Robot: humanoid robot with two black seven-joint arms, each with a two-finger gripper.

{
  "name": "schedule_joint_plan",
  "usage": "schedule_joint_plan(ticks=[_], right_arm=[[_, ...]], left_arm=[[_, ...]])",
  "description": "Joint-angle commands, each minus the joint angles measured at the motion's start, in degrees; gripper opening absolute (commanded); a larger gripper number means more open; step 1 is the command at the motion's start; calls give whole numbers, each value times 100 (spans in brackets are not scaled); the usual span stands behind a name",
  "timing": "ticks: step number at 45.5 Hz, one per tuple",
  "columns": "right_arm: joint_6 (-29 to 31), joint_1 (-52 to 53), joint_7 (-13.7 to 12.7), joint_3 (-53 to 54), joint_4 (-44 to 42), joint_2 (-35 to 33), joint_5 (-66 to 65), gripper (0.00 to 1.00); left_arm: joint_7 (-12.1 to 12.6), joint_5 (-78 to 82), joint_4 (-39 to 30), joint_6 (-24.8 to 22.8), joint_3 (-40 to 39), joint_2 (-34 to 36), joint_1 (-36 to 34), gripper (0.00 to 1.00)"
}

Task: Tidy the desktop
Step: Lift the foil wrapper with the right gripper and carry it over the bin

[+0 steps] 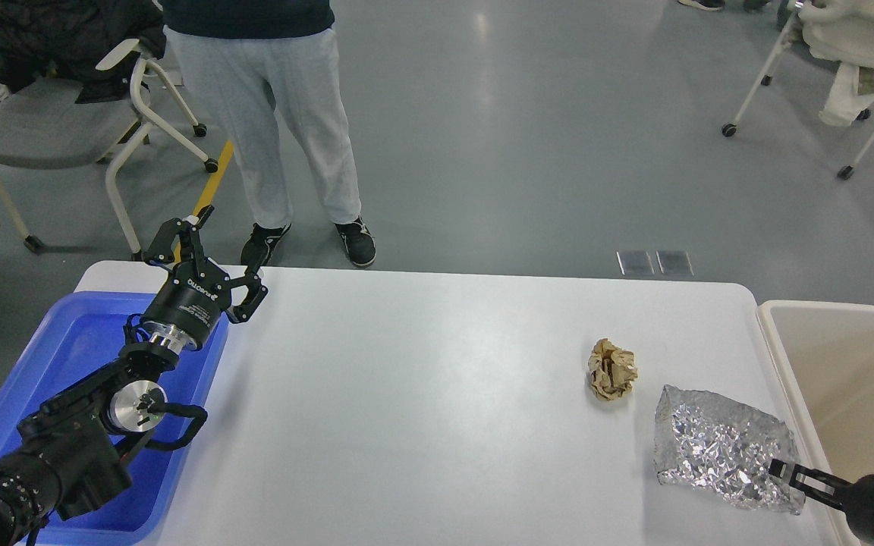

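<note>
The white desktop (422,394) spreads out in front of us. Our left claw (221,254) hangs wide open and empty above the blue tray (65,364). Our right claw (784,472) touches the silver foil bag (718,444); we cannot tell if it grips. A brown paper ball (611,369) sits nearby.

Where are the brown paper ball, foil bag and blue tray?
brown paper ball (612,369), head view, its crumpled middle.
foil bag (718,444), head view, centre of its creased face.
blue tray (80,341), head view, bare floor.
</note>
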Motion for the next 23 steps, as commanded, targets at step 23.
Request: schedule_joint_plan(ticks=[23], right_arm=[[3407, 2101, 268, 1188, 1660, -3087, 376, 0]], left_arm=[[0, 0, 0, 0, 0, -1, 0, 100]])
